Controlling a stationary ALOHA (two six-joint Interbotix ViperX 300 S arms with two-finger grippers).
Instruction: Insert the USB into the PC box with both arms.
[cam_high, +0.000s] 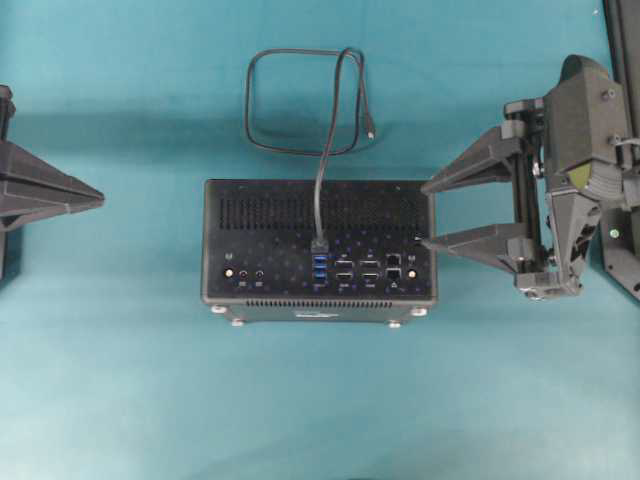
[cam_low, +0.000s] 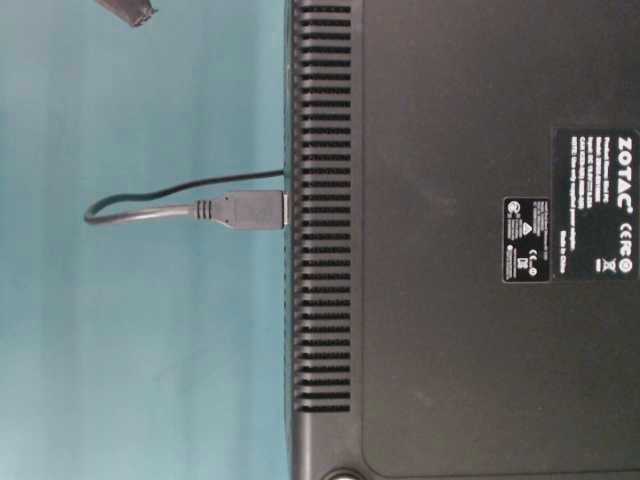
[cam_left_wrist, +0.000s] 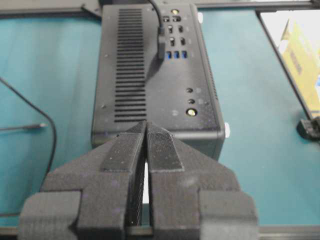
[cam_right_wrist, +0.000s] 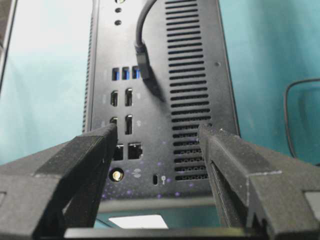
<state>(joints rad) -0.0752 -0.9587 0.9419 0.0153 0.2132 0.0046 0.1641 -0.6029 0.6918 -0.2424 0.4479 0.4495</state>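
On the teal cloth (cam_high: 120, 380), the right tool (cam_high: 424, 213) gapes wide beside the perforated PC box (cam_high: 270, 215); the left tool (cam_high: 100, 199) is pinched.

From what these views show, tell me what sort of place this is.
Probably a robotics lab test bench: a teal-covered table, one PC box with a USB cable plugged in, and a robot claw at each side.

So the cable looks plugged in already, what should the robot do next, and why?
Probably draw the right pincer back from the PC box. The USB plug already sits in one of the blue ports, and that pincer stands open with its tips at the box's end, holding nothing. The left pincer is shut and already clear of the box.
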